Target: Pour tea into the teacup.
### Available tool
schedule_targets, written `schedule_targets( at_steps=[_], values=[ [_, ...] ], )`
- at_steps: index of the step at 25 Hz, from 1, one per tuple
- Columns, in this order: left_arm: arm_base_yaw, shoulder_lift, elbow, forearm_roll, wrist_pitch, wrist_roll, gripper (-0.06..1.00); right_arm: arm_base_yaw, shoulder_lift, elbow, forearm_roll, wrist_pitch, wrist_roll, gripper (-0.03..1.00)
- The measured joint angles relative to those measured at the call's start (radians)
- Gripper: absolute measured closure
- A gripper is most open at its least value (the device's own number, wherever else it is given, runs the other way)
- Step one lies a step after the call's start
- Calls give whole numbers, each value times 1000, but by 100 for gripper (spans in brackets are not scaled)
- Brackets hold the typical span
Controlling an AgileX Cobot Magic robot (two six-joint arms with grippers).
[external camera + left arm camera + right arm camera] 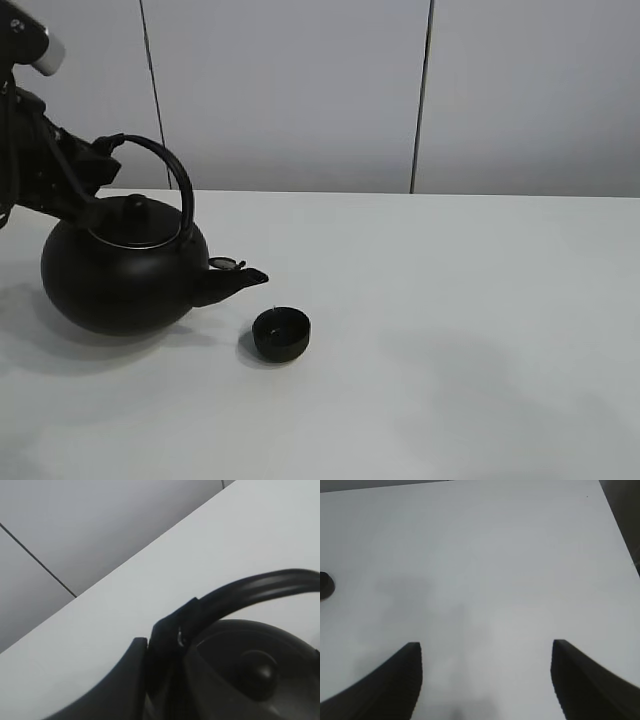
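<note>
Teacup [281, 333] sits closest in the high view, upright on the counter [470, 330], just beside the kettle [122, 277] and a bit below its spout [243, 279]. Spout tip is near the rim but not over it. No stream visible, and the cup's inside is too dark to tell if any tea is in it. Left arm [40, 175] reaches the rear of the arched handle [165, 165]; can't tell if the kettle is lifted or resting. Left wrist: left fingers [122, 685] clamped on the handle's lower end, lid [255, 672] in place right beside them. Right wrist: right fingers [412, 655] wide apart, holding nothing, over the counter; teacup [324, 586] just clips the frame edge, well apart from them. My read: grasp done, kettle staged at the cup. Left to do: get the spout over the rim, tip, pour, set down.
</note>
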Motion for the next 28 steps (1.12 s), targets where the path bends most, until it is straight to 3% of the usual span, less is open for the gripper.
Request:
schedule_targets(
  at_steps=[20,28],
  values=[
    [0,0,0,4,0,28,82,0,0,0,0,1,0,47],
    [0,0,0,-2,0,-199,82,0,0,0,0,1,0,47]
  ],
)
